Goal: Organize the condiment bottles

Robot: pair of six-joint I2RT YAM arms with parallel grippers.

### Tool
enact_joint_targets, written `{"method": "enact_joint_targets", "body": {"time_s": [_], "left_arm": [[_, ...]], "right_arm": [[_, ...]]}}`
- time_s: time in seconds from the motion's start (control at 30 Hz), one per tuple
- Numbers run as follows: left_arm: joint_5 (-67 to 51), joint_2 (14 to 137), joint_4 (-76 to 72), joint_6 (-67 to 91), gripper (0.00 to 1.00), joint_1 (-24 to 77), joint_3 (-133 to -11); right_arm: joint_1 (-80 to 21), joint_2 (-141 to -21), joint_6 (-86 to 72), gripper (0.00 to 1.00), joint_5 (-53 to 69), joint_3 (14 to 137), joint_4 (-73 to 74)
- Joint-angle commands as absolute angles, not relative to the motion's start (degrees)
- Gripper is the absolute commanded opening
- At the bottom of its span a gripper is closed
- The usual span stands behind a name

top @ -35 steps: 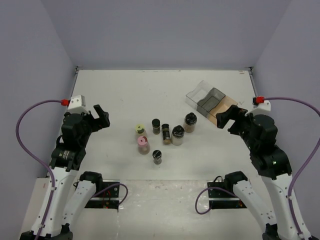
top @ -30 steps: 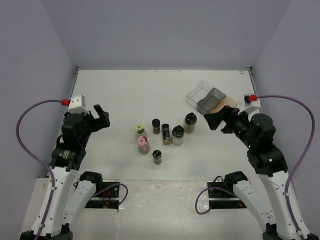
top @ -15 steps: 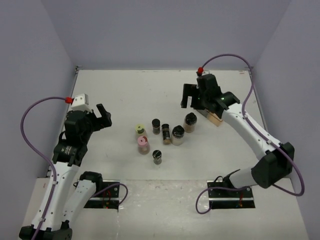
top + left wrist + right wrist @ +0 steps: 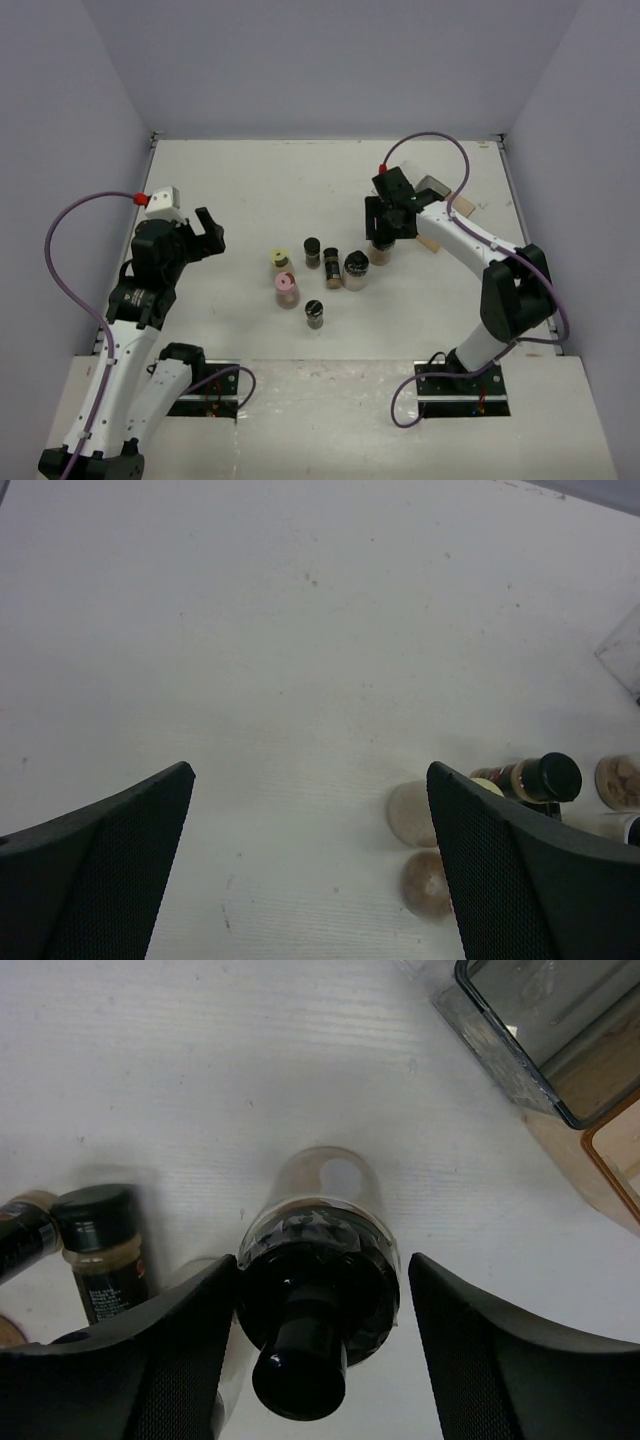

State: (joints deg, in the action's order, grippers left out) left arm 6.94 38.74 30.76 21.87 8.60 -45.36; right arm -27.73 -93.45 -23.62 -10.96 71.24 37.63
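Since the last frames the right arm is off its parked spot by the right edge and reaches in over the jar cluster. The left arm barely differs and the jars are unmoved.

Step in hand, as I read it: pre-grasp on the first jar. The right gripper [image 4: 383, 226] hangs over the rightmost large dark-capped jar [image 4: 318, 1260], which stands on the bench [image 4: 260, 180] at the right end of the cluster. Jaws are wide, one finger [image 4: 150, 1370] on each side of the cap, close beside it. Contact can't be told from the wrist view. Nothing held yet.

Next move, likely: drop a bit, close on the body below the cap, lift straight up. The second large dark-capped jar [image 4: 356, 268] sits just beside it, and a small dark-capped jar [image 4: 100, 1250] is near too, so the finger on that side has little room. The clear tray [image 4: 500, 1060] lies near, beyond the jar. It's the probable drop point, but that's my guess only.

The other jars are all on the bench, none in the tray: pale-yellow-capped jar [image 4: 279, 260], pink-capped jar [image 4: 287, 288], two more small dark ones.

The left gripper [image 4: 207, 233] is wide open, empty, over bare bench left of the cluster.
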Motion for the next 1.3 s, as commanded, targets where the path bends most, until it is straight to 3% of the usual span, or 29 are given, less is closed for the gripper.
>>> {"method": "enact_joint_targets", "body": {"time_s": [0.0,0.17,0.27,0.3,0.37,0.57,0.73,1.27], "left_arm": [[5.9,38.4,28.7,20.9,1.00,8.3,-45.3],[5.6,38.5,28.6,20.9,1.00,8.3,-45.3],[5.6,38.2,28.6,20.9,1.00,8.3,-45.3],[5.6,38.1,28.6,20.9,1.00,8.3,-45.3],[5.5,38.1,28.6,20.9,1.00,8.3,-45.3],[5.4,37.9,28.6,20.9,1.00,8.3,-45.2],[5.4,37.7,28.6,20.9,1.00,8.3,-45.2],[6.3,37.5,28.7,20.9,1.00,10.3,-45.1]], "right_arm": [[-27.9,-93.2,-23.1,0.69,-10.1,70.7,35.0],[-27.9,-94.3,-23.0,0.72,-9.7,71.2,35.7],[-28.0,-94.2,-22.9,0.52,-8.9,71.2,36.1],[-28.1,-93.3,-22.8,0.41,-8.3,71.3,36.0],[-28.1,-92.1,-22.8,0.36,-7.5,72.2,36.5],[-28.1,-87.6,-21.7,0.34,-7.6,79.3,38.4],[-26.5,-91.1,-20.0,0.34,-8.4,88.9,42.4],[-14.3,-117.8,-16.1,0.35,-14.4,119.7,43.8]]}}
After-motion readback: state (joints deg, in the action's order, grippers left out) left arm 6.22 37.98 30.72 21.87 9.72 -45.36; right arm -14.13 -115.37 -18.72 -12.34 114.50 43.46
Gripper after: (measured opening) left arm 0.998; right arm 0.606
